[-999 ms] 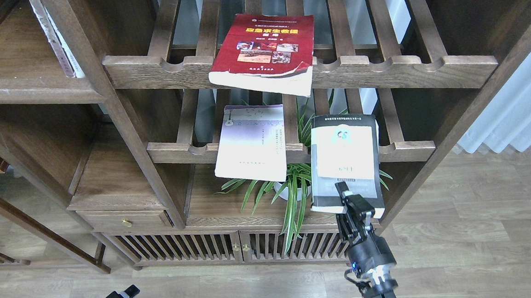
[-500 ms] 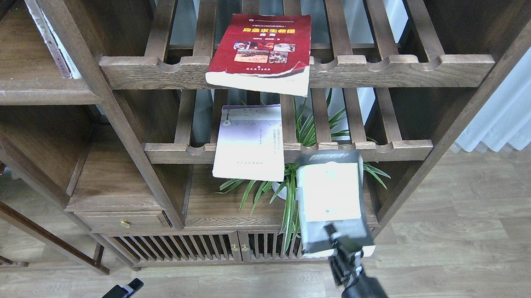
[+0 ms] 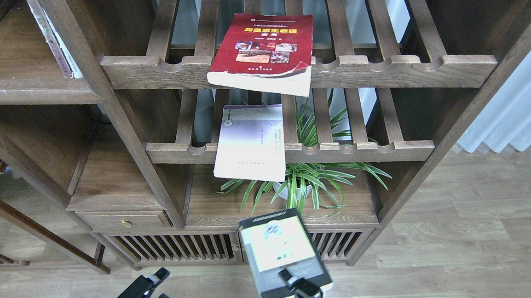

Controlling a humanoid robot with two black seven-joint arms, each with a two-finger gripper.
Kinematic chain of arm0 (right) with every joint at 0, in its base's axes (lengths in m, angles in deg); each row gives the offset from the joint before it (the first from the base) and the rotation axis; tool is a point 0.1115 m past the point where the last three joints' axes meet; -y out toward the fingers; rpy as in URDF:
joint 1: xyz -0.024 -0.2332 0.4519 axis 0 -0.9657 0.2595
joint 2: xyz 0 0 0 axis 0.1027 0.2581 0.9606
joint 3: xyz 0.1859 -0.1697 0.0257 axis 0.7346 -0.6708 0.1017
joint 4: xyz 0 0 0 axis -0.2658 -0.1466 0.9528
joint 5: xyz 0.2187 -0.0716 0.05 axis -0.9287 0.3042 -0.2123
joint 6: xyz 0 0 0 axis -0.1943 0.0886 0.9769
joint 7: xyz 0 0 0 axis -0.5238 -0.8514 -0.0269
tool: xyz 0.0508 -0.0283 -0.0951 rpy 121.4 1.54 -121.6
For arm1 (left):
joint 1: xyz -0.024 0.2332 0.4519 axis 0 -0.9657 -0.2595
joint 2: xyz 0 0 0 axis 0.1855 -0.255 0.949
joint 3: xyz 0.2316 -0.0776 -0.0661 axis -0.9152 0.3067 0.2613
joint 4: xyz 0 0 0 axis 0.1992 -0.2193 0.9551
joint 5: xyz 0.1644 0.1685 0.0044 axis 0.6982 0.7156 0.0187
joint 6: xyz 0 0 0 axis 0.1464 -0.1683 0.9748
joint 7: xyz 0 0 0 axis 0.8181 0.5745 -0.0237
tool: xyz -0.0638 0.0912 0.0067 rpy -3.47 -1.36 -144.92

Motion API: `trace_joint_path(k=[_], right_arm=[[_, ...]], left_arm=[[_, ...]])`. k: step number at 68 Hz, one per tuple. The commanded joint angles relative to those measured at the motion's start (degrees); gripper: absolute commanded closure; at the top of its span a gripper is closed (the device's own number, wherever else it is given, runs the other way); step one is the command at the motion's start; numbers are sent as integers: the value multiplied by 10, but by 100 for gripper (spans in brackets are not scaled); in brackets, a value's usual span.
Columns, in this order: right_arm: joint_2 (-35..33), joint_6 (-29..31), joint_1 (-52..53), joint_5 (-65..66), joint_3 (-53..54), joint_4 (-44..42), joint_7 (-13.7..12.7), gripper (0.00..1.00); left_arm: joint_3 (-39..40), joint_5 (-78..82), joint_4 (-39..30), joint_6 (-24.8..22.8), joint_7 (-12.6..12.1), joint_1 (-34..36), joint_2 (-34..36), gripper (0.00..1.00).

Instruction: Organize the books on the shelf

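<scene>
A dark wooden cabinet (image 3: 121,130) with slatted doors (image 3: 175,249) fills the far side. Pale wood-plank flooring (image 3: 460,247) lies near, and white curtains (image 3: 516,110) hang at right.

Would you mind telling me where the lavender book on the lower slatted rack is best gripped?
Grip the lavender book by its near bottom edge, coming from the front. That end hangs out past the rack's front rail, so one pincer finger can slide under it and the other over the cover.
</scene>
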Motion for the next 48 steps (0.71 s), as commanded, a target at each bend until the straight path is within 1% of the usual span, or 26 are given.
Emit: trace_joint_path(k=[1, 15, 20, 21, 32, 39, 48], right_arm=[[0, 0, 0, 0, -14, -1, -7, 94], [0, 0, 0, 0, -26, -1, -19, 94], [0, 0, 1, 0, -29, -1, -22, 94], [0, 0, 1, 0, -31, -1, -24, 94], [0, 0, 3, 1, -42, -1, -37, 94], [0, 0, 5, 2, -44, -2, -39, 94], [0, 0, 6, 1, -45, -2, -39, 94]], left_arm=[[-17, 0, 1, 0, 0, 1, -13, 0], [-38, -1, 20, 0, 1, 7, -39, 0], [-38, -1, 31, 0, 0, 15, -50, 0], [-38, -1, 45, 0, 0, 21, -60, 0], [-39, 0, 71, 0, 0, 37, -82, 0], [-39, 0, 88, 0, 0, 48, -102, 1], [-38, 1, 101, 0, -1, 58, -116, 4]])
